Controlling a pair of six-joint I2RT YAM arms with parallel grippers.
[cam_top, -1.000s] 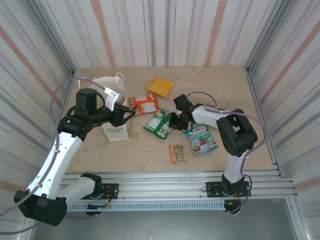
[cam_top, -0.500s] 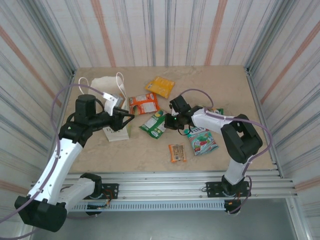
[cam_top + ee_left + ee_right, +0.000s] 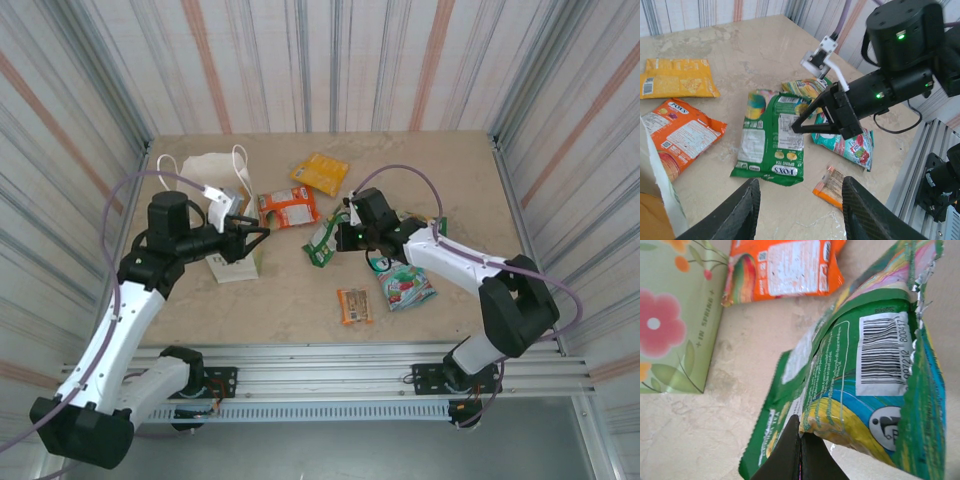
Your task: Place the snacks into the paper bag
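Note:
My right gripper (image 3: 338, 240) is shut on the edge of the green-white snack packet (image 3: 322, 240), which stands tilted up off the table. In the right wrist view the closed fingertips (image 3: 801, 440) pinch the packet's (image 3: 875, 390) lower corner. The paper bag (image 3: 235, 262) lies at the left, its flower print (image 3: 675, 315) close by. My left gripper (image 3: 255, 235) hovers beside the bag, open, nothing between its fingers (image 3: 747, 210). On the table lie an orange packet (image 3: 288, 207), a yellow-orange one (image 3: 320, 173), a teal-red one (image 3: 402, 281) and a tiny orange bar pack (image 3: 354, 305).
Striped walls close in the table on three sides. The metal rail (image 3: 340, 360) with both arm bases runs along the near edge. A yellow-green packet (image 3: 805, 87) lies partly hidden behind my right gripper (image 3: 797, 127). Bare tabletop (image 3: 440, 170) stretches at the back right.
My right gripper has closed on the green-white packet and lifted it straight up, tilting it off the table. The left arm has barely shifted.

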